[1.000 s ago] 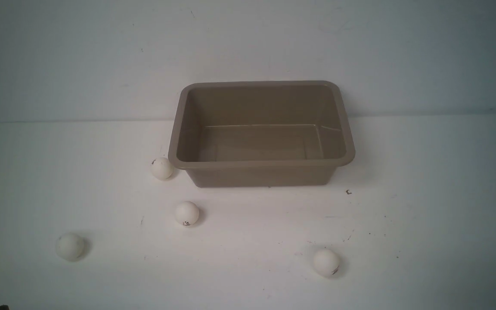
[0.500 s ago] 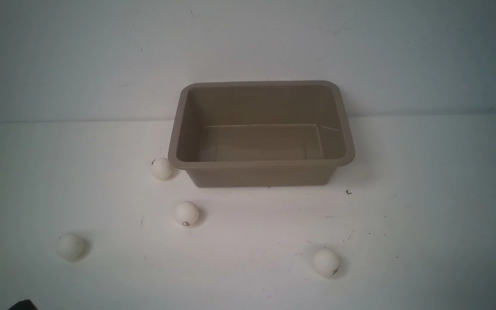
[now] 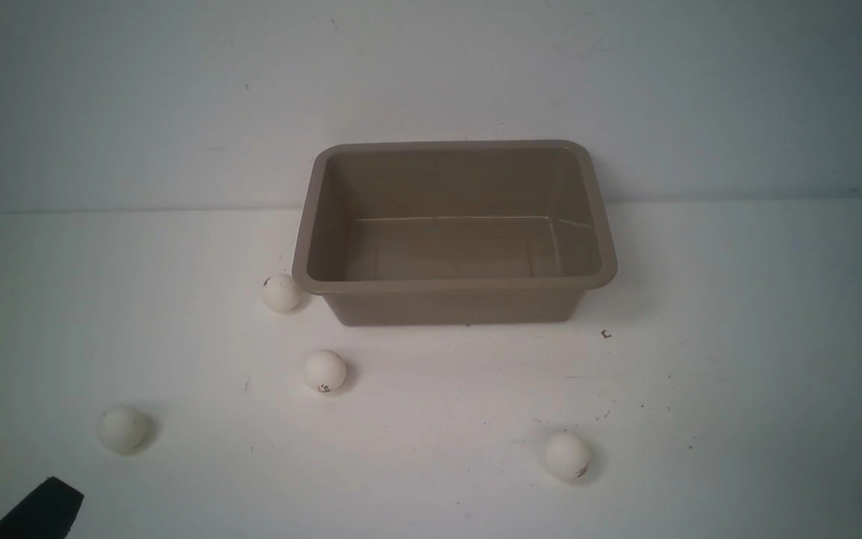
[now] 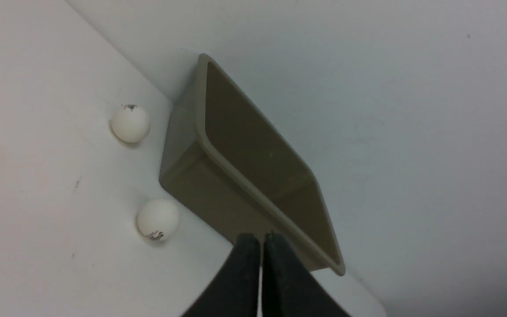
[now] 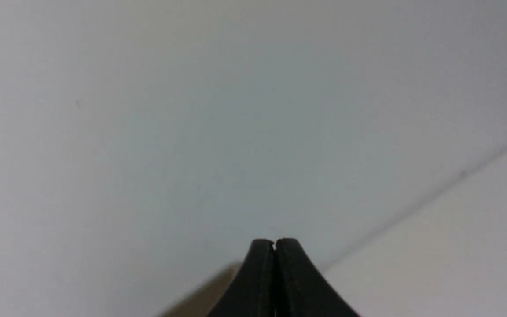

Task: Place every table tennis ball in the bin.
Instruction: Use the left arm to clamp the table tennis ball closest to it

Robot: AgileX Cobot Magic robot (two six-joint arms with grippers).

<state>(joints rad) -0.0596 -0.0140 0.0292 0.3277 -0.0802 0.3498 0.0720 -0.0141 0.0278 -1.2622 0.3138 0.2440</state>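
Tan bin [image 3: 453, 285]; table tennis ball [image 3: 281, 292] beside it at 8 o'clock, second ball [image 3: 325, 370] at 7, third ball [image 3: 123, 429] farther at 8, fourth ball [image 3: 567, 456] at 5.

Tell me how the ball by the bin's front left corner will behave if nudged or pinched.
That ball is a sphere on the flat table, so a nudge would probably send it rolling, likely against the bin beside it. Being small, it is probably very light. Its round surface may slip out of an off-centre pinch.
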